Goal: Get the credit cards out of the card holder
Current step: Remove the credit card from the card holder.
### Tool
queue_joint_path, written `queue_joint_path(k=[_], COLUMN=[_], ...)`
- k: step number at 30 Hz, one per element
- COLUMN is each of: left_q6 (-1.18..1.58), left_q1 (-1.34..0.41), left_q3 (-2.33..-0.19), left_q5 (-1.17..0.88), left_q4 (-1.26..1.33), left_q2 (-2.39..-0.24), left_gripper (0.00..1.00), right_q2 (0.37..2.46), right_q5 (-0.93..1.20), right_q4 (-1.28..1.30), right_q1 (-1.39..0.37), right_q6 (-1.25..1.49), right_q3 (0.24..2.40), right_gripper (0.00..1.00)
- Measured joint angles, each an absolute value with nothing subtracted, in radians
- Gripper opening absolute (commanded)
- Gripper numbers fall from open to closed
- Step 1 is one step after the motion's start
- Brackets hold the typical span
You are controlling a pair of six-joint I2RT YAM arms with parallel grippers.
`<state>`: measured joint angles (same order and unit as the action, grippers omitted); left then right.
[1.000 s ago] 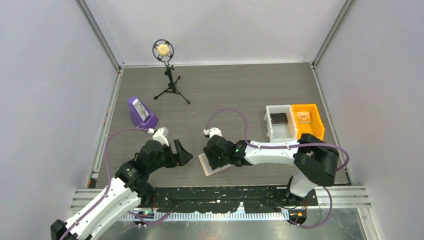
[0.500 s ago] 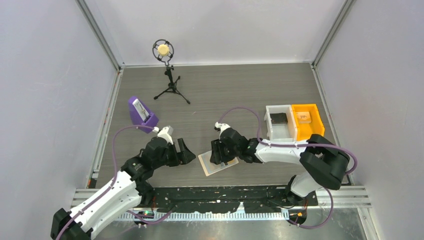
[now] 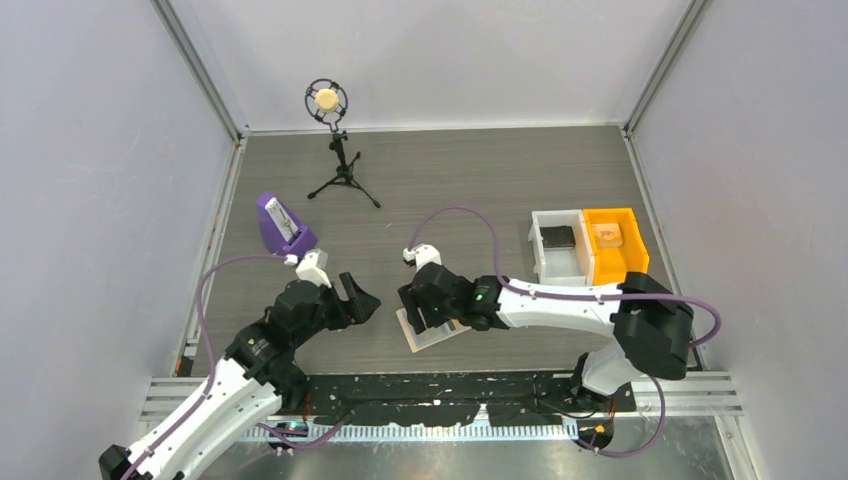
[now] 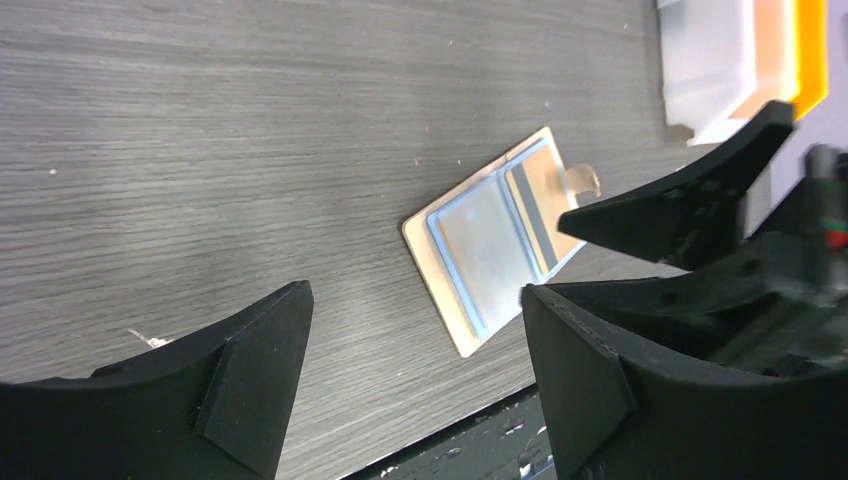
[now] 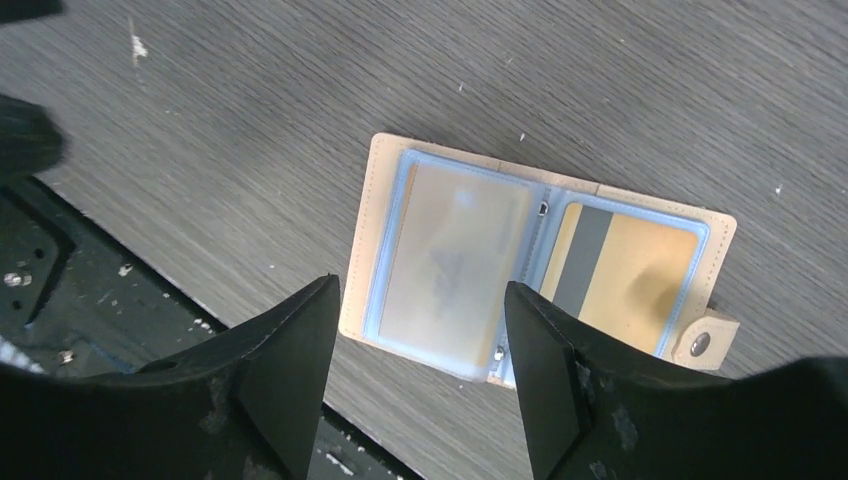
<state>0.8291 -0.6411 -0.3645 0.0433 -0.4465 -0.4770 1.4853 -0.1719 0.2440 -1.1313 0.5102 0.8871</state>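
1. Right pincer (image 5: 420, 300) is spread wide and pinching nothing, with its two black fingers (image 5: 285, 350) framing the open card holder (image 5: 540, 215) below.
2. The card holder lies flat and unfolded on the tabletop (image 3: 450, 180), near the front edge, with the light blue lining facing up.
3. The credit cards (image 5: 625, 265) are tucked in its clear sleeves. The right one is golden yellow with a dark stripe, and the left one is blurred behind cloudy plastic.
4. The snap tab (image 5: 705, 345) sticks out at the holder's right corner.
5. From above, the right pincer (image 3: 415, 310) covers the holder's far part. Whether it touches, I cannot tell.
6. Left pincer (image 4: 412, 300) is also spread and empty. It sits just to the left of the holder and points toward it without touching.
7. In the left wrist view, the holder (image 4: 490, 250) lies between the left fingers and the right arm's dark fingers.
8. Farther right stand a white bin (image 3: 558, 250) and an orange bin (image 3: 615, 240), side by side.
9. On the far left there's a purple wedge stand (image 3: 283, 225), and behind it a microphone on a tripod (image 3: 327, 100).
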Motion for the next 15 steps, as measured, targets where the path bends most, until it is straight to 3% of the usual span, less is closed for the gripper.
queue_joint_path(k=[15], left_q6=[0.828], left_q1=[-0.641], left_q3=[-0.392], left_q5=[0.115], left_q4=[-0.551], left_q2=[-0.361], left_gripper=[0.81], right_q2=[1.696], right_q5=[-0.279], right_q4=[0.337], right_q1=[-1.186], right_q6=[0.468], right_q3=[0.984], right_gripper=[0.69])
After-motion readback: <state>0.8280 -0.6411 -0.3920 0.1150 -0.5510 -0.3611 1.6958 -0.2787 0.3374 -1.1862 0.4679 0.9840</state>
